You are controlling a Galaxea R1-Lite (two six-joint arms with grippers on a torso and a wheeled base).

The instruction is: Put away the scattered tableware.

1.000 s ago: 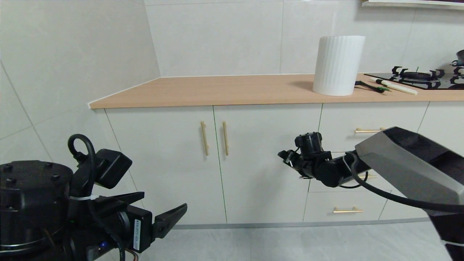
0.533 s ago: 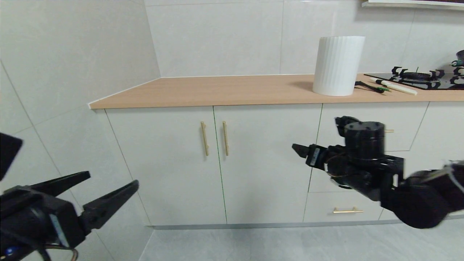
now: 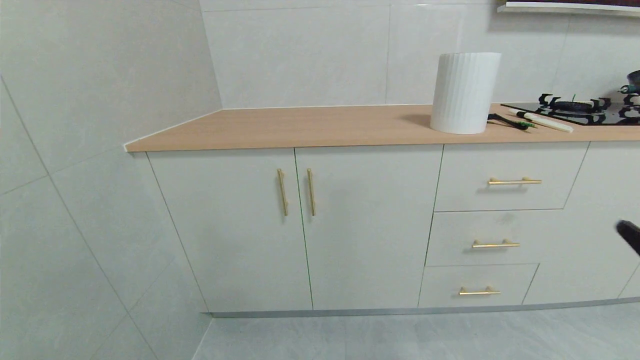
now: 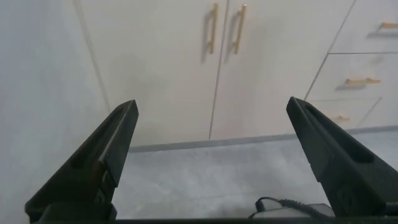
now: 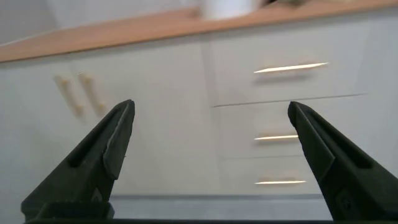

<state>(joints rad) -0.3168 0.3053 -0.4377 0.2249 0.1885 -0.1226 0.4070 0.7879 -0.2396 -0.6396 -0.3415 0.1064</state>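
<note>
I log left gripper (image 4: 210, 107) and right gripper (image 5: 211, 107) spread wide, empty. Utensils (image 3: 531, 120) lie just beside the canister (image 3: 465, 92) near the counter's (image 3: 300, 126) right end.

A container (image 3: 466, 93) was set on the countertop (image 3: 300, 125). Utensils (image 3: 542, 121) were laid just right of the container, a hob (image 3: 575, 105) farther right of it; drawers (image 3: 500, 197) were stacked below it, cupboard doors (image 3: 240, 225) below-left.

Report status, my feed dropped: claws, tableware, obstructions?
Left claw open, right claw open. Utensils lie on countertop by hob. White ribbed container close beside them.
</note>
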